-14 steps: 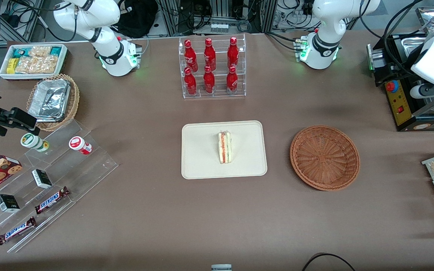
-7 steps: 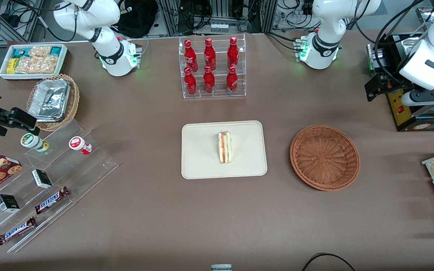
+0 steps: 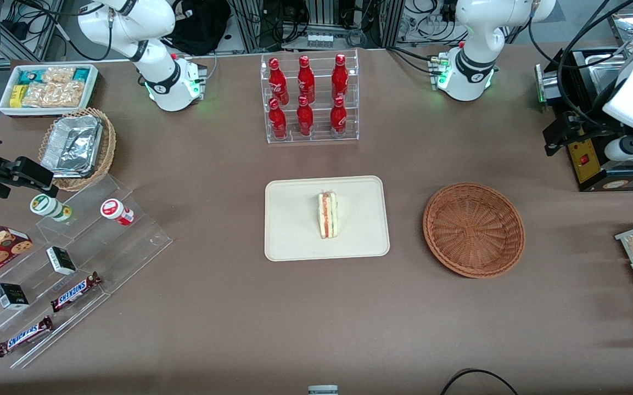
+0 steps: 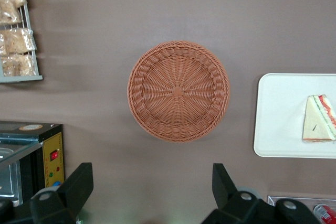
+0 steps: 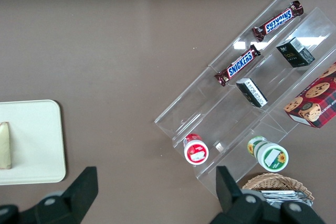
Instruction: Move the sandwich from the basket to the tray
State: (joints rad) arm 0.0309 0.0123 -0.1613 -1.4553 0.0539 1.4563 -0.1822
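Front view status: the sandwich lies on the tray, near its centre, standing on 1 edge with the red and green filling facing up. The basket sits beside the tray, toward the working arm's end of the table, and holds nothing. The gripper is raised well above the table, farther from the front camera than the basket and near the black control box. Its fingers are spread wide with nothing between them. Assessment: the transfer appears not to have started; 0 items are in the basket, and the sandwich is still on the tray.
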